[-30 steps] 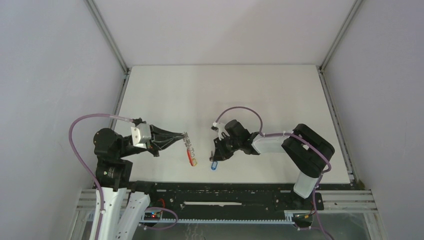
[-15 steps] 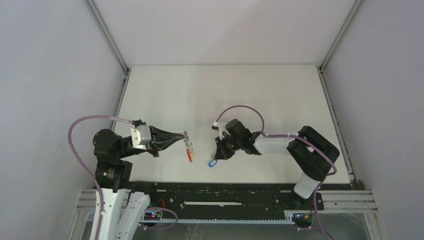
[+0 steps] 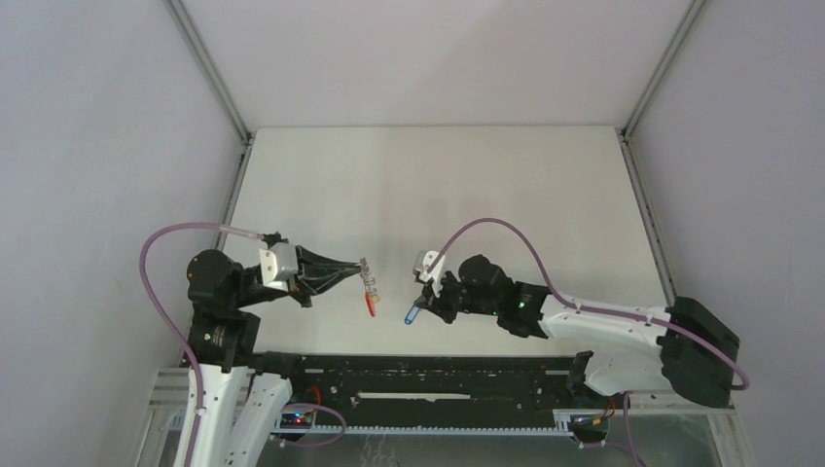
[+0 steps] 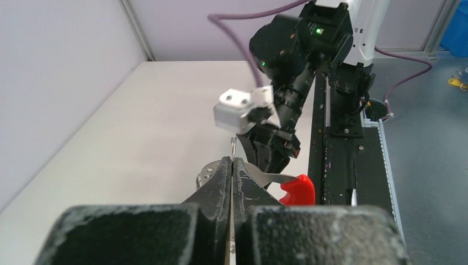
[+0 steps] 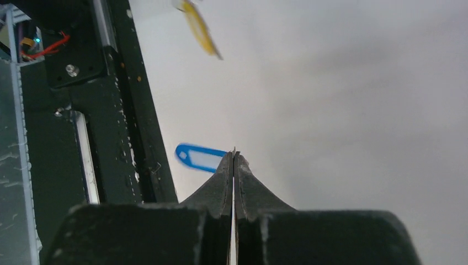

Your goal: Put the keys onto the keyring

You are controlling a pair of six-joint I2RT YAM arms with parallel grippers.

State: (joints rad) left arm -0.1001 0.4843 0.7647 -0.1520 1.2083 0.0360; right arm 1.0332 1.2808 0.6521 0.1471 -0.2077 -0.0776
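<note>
In the lower left of the overhead view, the left gripper has not moved. Its fingers are pressed together on the grey end of the keyring and hold it out toward the middle of the frame, with the red band at the free end. The yellow key shows only as a blur at the top of the right wrist view. I cannot tell whether it already hangs from a clip.

The change is just right of the keyring. A second ago the blue key lay flat on the table under slightly parted jaws; now it is pinched. The right gripper has closed tight on one end of it, with the blue tag sticking out to the left of the fingertips. The key looks raised off the surface. The right arm has also swung outward and now reaches in from the lower right corner.

The pick seems done. What remains is to carry the blue key across the small gap and hook it on a wire clip. The hold is at the very fingertips, so the key may twist.
</note>
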